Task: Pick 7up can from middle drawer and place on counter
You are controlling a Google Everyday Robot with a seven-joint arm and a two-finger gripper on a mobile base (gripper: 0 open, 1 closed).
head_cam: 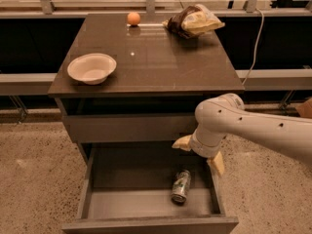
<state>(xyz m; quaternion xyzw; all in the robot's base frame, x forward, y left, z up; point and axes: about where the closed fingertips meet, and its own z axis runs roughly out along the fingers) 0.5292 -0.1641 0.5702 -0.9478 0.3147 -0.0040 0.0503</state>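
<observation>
The 7up can [180, 186] lies on its side on the grey floor of the open middle drawer [122, 201], towards its right side. My gripper [200, 153] hangs at the end of the white arm over the drawer's back right part, just above and slightly right of the can, not touching it. Its two tan fingers [183, 143] are spread apart and hold nothing. The dark brown glossy counter [156, 57] tops the cabinet above.
On the counter stand a white bowl [91, 68] at the left, an orange [133, 18] at the back and a chip bag [195, 20] at the back right. A closed drawer front [126, 127] sits above the open drawer. Speckled floor surrounds the cabinet.
</observation>
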